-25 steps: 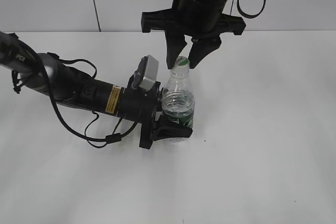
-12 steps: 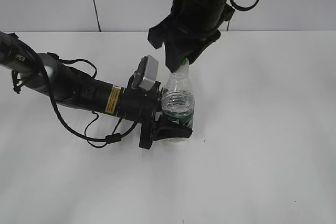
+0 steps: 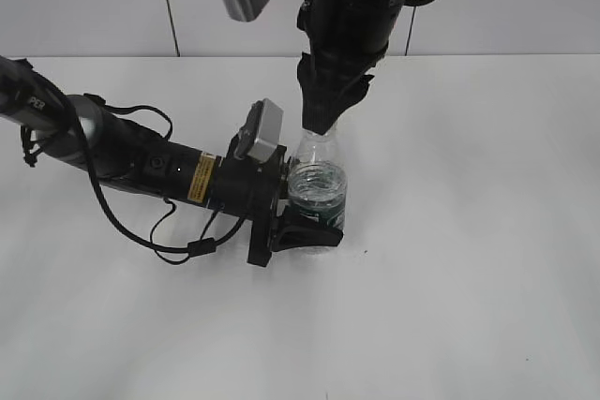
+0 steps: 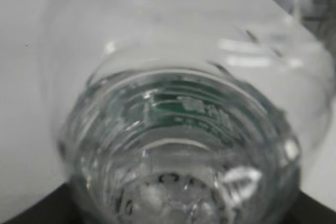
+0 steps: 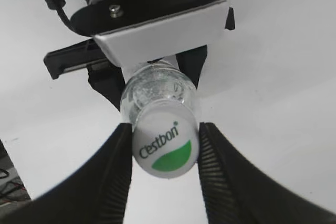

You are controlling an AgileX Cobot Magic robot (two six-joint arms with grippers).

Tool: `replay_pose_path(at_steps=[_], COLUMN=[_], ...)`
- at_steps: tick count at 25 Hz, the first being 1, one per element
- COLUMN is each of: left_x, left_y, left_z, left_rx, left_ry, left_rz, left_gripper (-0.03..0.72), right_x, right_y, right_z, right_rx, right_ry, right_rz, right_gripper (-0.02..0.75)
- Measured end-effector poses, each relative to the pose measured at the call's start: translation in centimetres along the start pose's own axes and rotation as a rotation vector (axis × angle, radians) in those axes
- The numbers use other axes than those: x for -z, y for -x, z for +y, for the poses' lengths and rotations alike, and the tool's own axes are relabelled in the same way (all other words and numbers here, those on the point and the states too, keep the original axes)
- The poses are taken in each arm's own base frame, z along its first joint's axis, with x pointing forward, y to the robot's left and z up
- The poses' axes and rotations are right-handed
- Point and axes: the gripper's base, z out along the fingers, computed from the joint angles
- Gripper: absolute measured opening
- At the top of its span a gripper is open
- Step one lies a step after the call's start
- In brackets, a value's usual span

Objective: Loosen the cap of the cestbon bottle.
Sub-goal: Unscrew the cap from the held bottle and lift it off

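While the cestbon bottle (image 3: 317,189) stands upright on the smooth white table (image 3: 469,259), the left gripper (image 3: 305,231) comes in from the side and clamps the lower body, one matte black jaw wrapped round the front of the bottle just under the dark green label band. Seen through the left wrist view, the clear plastic (image 4: 184,145) fills almost everything: ringed ribs, a trace of green print, bright glints in the water, with a dark jaw edge along the bottom of the picture.

Directly above that grip, the right gripper (image 5: 165,153) reaches down over the neck. Its two black fingers (image 5: 113,177) are ridged on their inner faces and flank the cap (image 5: 165,148), one on each side, pressed against the rim so that no gap shows. That hand is closed on the cap. The cap is a small round disc of white plastic, its flat top printed with the word Cestbon in green and a green curved patch beneath it. Below the cap, between the fingertips, the ribbed clear shoulder widens out.

From the exterior view the cap is hidden behind the right gripper's dark tapered tip (image 3: 319,119), which sits on the bottle's top. A silver-grey camera block (image 3: 261,130) rides on the left arm's wrist, just beside the bottle's shoulder, with black cables (image 3: 178,241) looping behind it on the table.
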Motion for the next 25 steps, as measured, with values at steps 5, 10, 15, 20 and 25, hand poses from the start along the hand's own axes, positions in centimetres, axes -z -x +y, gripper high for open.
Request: replay_pose_path(at_steps=[5,10,15,20,25], left_x=[0.07,0.1,0.14,0.17,0.17], left_y=[-0.05,-0.08,-0.14,-0.13,-0.14], left_z=[-0.03,-0.06,-0.12,-0.12,-0.13], left_rx=[-0.003,-0.006,-0.013,-0.015,-0.015], left_ry=[-0.005,-0.01,-0.02,-0.023,-0.024], left_rz=[0.003,0.005,0.012,0.012,0.012], left_gripper=[0.407,0.407,0.407,0.407,0.407], right_x=[0.0,0.0,0.0,0.0,0.0], right_y=[0.03,0.03,0.04,0.05,0.06], right_z=[0.03,0.03,0.07,0.08,0.09], right_rx=[0.139,0.206,0.298,0.328,0.364], right_ry=[0.003,0.003,0.007,0.008,0.008], right_rz=[-0.003,-0.004,-0.006,-0.007,-0.008], right_gripper=[0.293,0.293,0.293,0.293,0.293])
